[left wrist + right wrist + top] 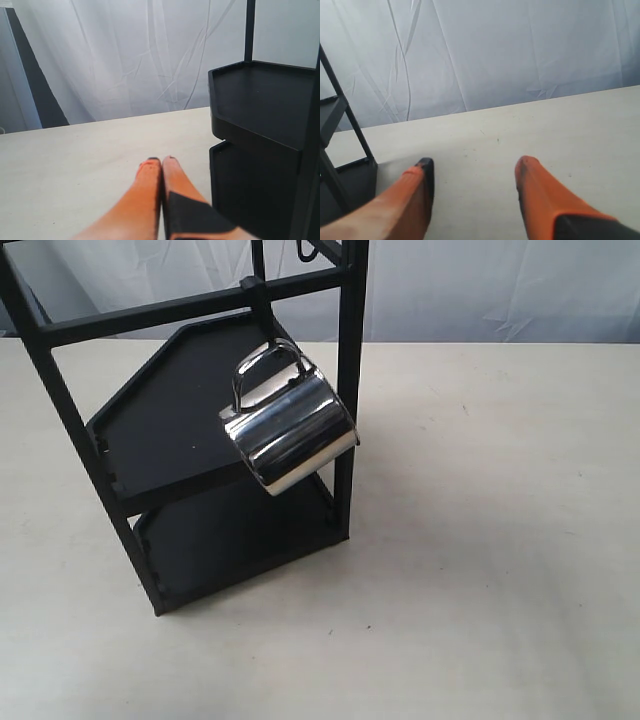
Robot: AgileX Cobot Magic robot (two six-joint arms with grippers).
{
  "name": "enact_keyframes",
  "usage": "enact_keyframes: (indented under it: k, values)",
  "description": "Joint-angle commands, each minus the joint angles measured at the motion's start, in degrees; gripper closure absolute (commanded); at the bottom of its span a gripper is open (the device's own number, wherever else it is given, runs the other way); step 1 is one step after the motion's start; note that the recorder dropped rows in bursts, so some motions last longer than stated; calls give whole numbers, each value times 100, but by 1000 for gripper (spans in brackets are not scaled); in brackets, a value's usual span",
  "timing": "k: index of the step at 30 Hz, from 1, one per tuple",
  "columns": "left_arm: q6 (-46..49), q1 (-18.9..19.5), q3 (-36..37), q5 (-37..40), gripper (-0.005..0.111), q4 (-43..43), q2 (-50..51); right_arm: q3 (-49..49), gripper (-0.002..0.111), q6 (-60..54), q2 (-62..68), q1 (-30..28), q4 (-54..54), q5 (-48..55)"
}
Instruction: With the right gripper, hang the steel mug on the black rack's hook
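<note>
The steel mug (293,430) hangs tilted by its looped handle from the hook (262,320), a thin black rod clamped to the crossbar of the black rack (190,420). Neither gripper shows in the exterior view. In the right wrist view my right gripper (475,167) is open, its orange fingers wide apart over bare table, nothing between them; the rack's post (345,115) stands to one side. In the left wrist view my left gripper (161,161) is shut, fingers together and empty, well above the table beside the rack's shelves (260,100).
The pale table (480,540) spreads around the rack on all sides. A white cloth backdrop (480,285) hangs behind the table. A curled black hook (303,250) sits higher on the rack.
</note>
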Motion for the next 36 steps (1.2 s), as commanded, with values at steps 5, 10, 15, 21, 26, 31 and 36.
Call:
enact_keyframes:
  k: [5, 10, 15, 21, 26, 31, 36]
  values:
    - [-14, -27, 2, -30, 105, 4, -27, 10, 58, -30, -33, -28, -3, -49]
    - [-14, -27, 2, -30, 105, 4, -27, 10, 58, -30, -33, -28, -3, -49]
    - [-14, -27, 2, -30, 105, 4, -27, 10, 58, -30, -33, -28, -3, -49]
    - [-14, -27, 2, -30, 105, 4, -27, 10, 58, -30, -33, -28, -6, 70]
    - [-14, -27, 2, -30, 105, 4, -27, 10, 58, -30, -33, -28, -920, 179]
    - [-14, -27, 2, -30, 105, 4, -27, 10, 58, -30, -33, -28, -1620, 202]
    - [-14, -27, 2, -30, 105, 4, -27, 10, 76, 309, -33, -28, -2074, 221]
